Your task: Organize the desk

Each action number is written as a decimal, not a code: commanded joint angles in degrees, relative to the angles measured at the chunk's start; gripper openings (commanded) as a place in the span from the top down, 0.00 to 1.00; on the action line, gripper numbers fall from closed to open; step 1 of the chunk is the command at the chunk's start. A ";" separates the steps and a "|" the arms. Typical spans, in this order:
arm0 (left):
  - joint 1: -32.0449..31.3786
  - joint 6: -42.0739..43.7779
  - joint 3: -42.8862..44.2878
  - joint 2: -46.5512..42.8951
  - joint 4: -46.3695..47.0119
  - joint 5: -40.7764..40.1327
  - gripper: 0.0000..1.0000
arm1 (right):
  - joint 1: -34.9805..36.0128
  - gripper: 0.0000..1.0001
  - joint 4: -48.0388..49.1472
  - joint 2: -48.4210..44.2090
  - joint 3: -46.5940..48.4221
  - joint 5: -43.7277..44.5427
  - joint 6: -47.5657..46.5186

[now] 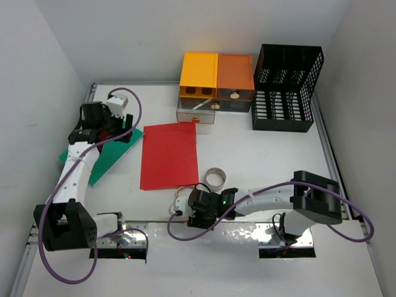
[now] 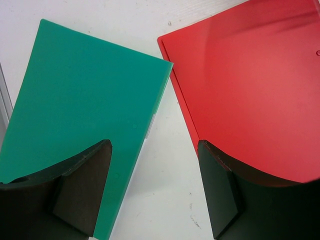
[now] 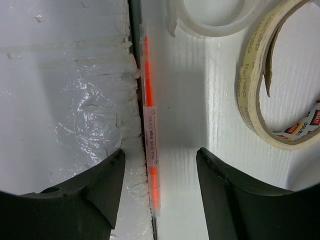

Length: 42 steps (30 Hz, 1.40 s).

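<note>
White desk (image 1: 247, 148) surface, seen from above, with the red folder (image 1: 169, 154) lying flat near its middle as your landmark.

Your left arm (image 1: 71, 176) reached away from its base to the left of the red folder and bent over at the wrist. It placed the left gripper (image 1: 102, 127) above the green folder (image 1: 99, 168), which lay tilted just left of the red one. In the left wrist view, the left gripper (image 2: 155, 150) stood wide and held nothing. One finger was over the green folder (image 2: 85, 100), the other over the red folder (image 2: 250, 90), and bare desk (image 2: 165, 175) showed between them.

Your right arm (image 1: 266, 198) lay low and stretched leftward, nearer you than the red folder. The right gripper (image 3: 160, 155) pointed down with its fingers parted. They straddled an orange highlighter (image 3: 150, 125) that lay lengthwise between them. Neither finger touched it.

A beige tape roll (image 3: 248, 95) and a clear tape roll (image 3: 215, 31) rested on the desk beside the highlighter.

Beyond the red folder stood the orange-and-yellow drawer unit (image 1: 216, 77). The black mesh rack (image 1: 288, 86) was to the right of that unit.
</note>
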 commanded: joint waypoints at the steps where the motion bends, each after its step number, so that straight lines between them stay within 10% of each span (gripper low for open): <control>1: -0.05 0.00 -0.27 -0.79 2.51 1.04 0.32 | 0.59 0.42 1.46 3.51 1.38 3.27 0.88; 42: -0.05 0.53 -0.98 -2.46 3.30 1.13 0.32 | -8.72 0.71 0.14 17.66 10.88 10.83 -5.00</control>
